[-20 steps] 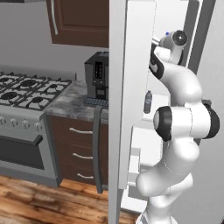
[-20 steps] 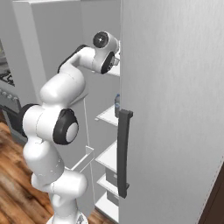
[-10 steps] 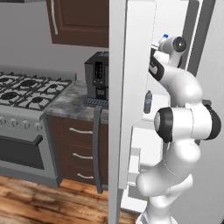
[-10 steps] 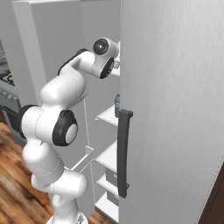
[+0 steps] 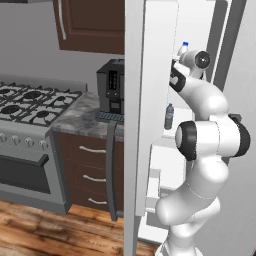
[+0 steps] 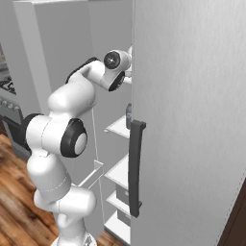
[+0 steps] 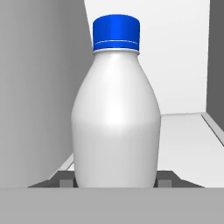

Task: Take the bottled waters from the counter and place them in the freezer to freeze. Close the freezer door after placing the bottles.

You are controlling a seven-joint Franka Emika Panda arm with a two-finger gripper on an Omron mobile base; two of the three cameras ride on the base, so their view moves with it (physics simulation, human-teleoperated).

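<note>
1. Between the two dark fingertips, the milky white bottle [image 7: 116,122] stands upright, blue cap on top.
2. The gripper [image 7: 116,181] seems to squeeze its bottom part; the pads are mostly hidden.
3. The clear bottle [image 5: 169,116] stands on a freezer [image 5: 200,30] shelf lower down.

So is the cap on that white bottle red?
No, in the hand view the milky white bottle wears a blue cap.
</note>
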